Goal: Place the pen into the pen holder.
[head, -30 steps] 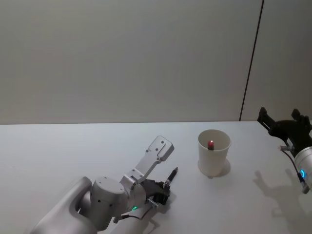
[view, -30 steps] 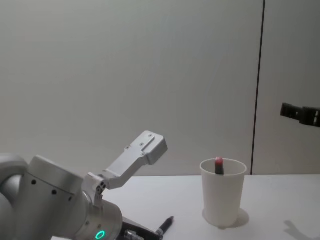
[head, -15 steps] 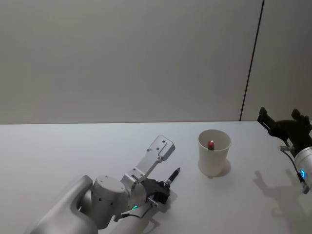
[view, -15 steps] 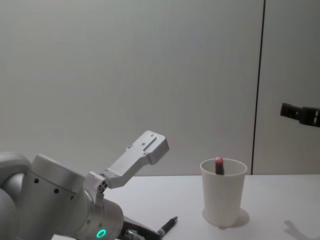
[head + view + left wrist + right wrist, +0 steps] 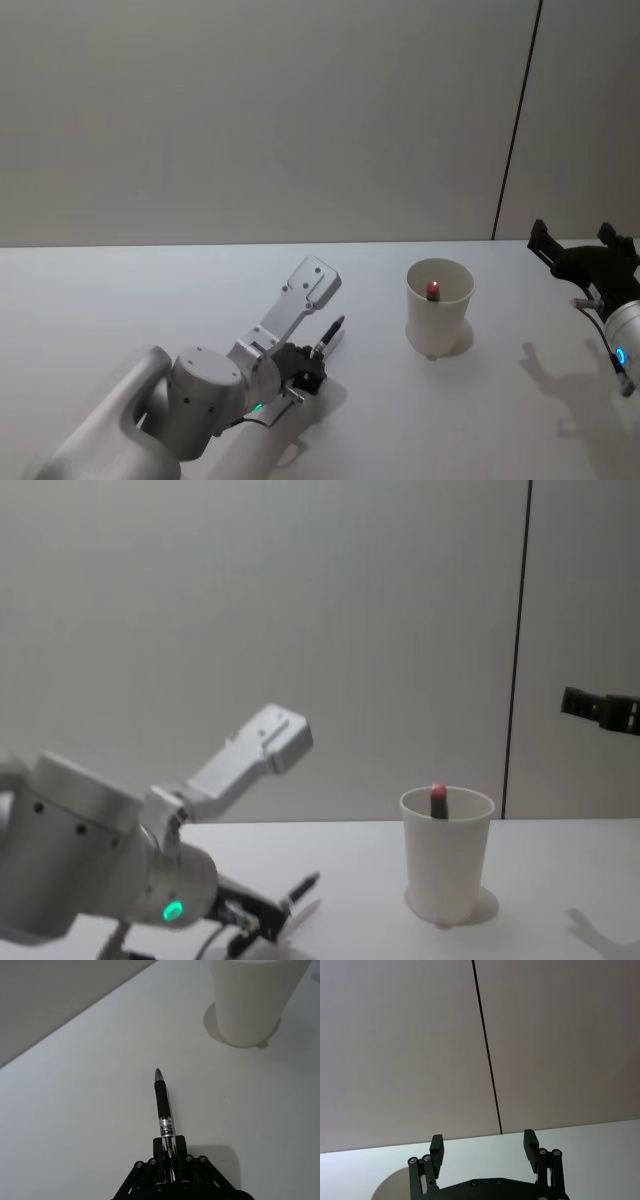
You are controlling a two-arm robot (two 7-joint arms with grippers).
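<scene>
The pen holder (image 5: 438, 320) stands on the table (image 5: 120, 300), right of centre, with one pen (image 5: 433, 292) already inside it, standing nearly upright. To its left and nearer the robot, well apart from it, the left gripper (image 5: 305, 372) grips a second pen (image 5: 326, 338) by its rear end (the tip juts forward and rightward, above the tabletop). The right gripper (image 5: 585, 255) hangs far right, beyond the holder.
</scene>
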